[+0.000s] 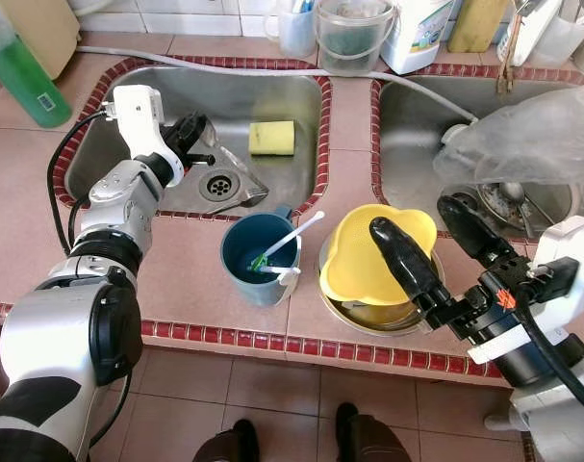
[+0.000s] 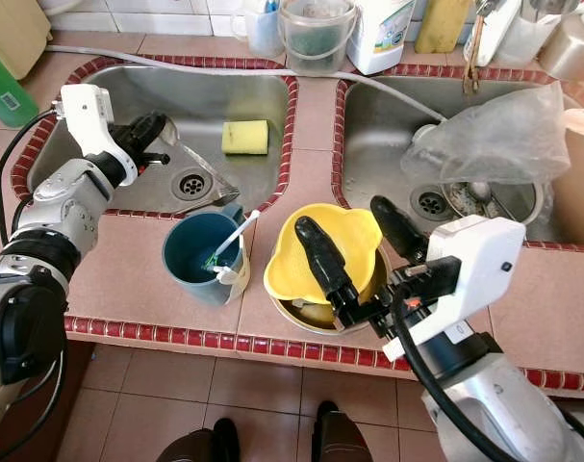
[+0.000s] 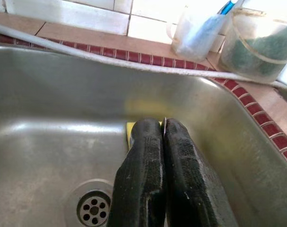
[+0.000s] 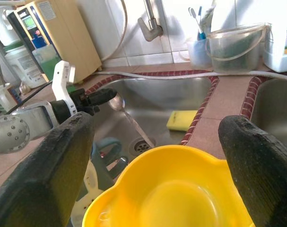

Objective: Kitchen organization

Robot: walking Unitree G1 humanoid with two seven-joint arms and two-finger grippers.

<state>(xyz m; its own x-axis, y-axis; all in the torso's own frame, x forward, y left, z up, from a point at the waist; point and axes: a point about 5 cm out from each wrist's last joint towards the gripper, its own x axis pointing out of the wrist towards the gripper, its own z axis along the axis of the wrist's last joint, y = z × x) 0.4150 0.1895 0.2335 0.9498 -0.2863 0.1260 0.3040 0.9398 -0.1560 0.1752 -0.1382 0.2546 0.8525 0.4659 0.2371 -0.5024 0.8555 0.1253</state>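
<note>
Over the right side of the yellow bowl (image 1: pixel 373 252) that sits in a metal bowl (image 1: pixel 368 313) on the near counter, the right gripper (image 1: pixel 428 226) gapes empty; left gripper (image 1: pixel 197 140), fingers pressed together on a spoon (image 1: pixel 236 176), hangs over the left sink (image 1: pixel 109 125).

A tiled counter (image 1: pixel 190 279) holds two steel basins, and open room is uneven. The left sink (image 1: pixel 157 106) has a metal utensil on its floor beside the drain; a yellow sponge (image 1: pixel 271 138) lies near its right wall, and a spoon (image 1: pixel 236 188) slants across its near right corner from the left gripper (image 1: pixel 197 135), whose fingers press together. The right sink (image 1: pixel 407 125) is crowded by a clear plastic bag (image 1: pixel 532 135) and utensils beneath. On the counter's front edge, a blue cup (image 1: pixel 258 258) and a yellow bowl (image 1: pixel 368 252) in a metal bowl (image 1: pixel 368 316) stand close together. The right gripper (image 1: pixel 426 231), fingers wide apart, hovers over the bowl's right side. Containers line the back edge.
</note>
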